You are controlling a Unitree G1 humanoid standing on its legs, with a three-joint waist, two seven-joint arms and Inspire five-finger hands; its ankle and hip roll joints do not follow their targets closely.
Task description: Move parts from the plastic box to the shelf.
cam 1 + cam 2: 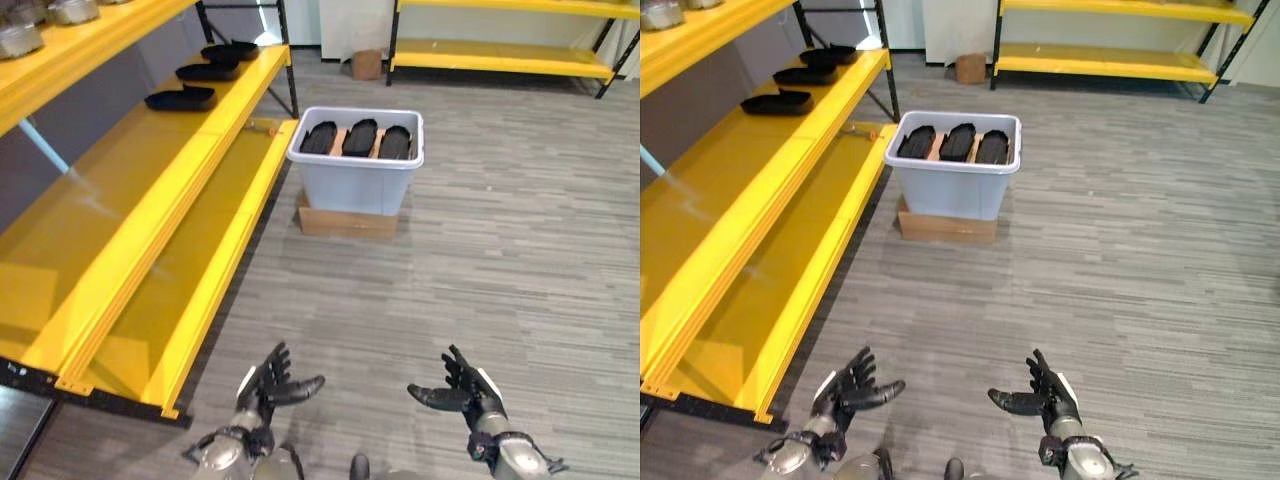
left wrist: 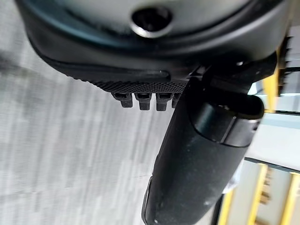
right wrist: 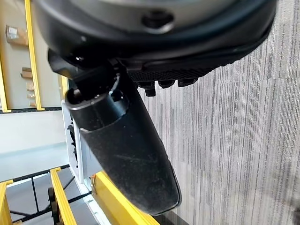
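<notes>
Nearest, over grey striped plank floor [image 1: 480,290]: left hand [image 1: 268,385] and right hand [image 1: 468,393], both low, palms facing, fingers spread wide, holding nothing, well apart. Farther on, pale plastic box [image 1: 357,180] on a flat cardboard slab [image 1: 345,222], three black parts [image 1: 359,137] side by side inside, just beside the corner of the yellow shelf [image 1: 150,230] along the left. Beyond, three more black parts [image 1: 182,98] in a row on the shelf's middle level, open floor to the right, and a second yellow rack [image 1: 500,55] with a small cardboard carton [image 1: 366,64] at the far wall.

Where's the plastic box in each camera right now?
Left eye view: plastic box, upper centre, right of the yellow shelf.
Right eye view: box, upper centre-left.
Left wrist view: not in it.
Right wrist view: box edge behind the thumb.
Shared landmark: the yellow shelf.
</notes>
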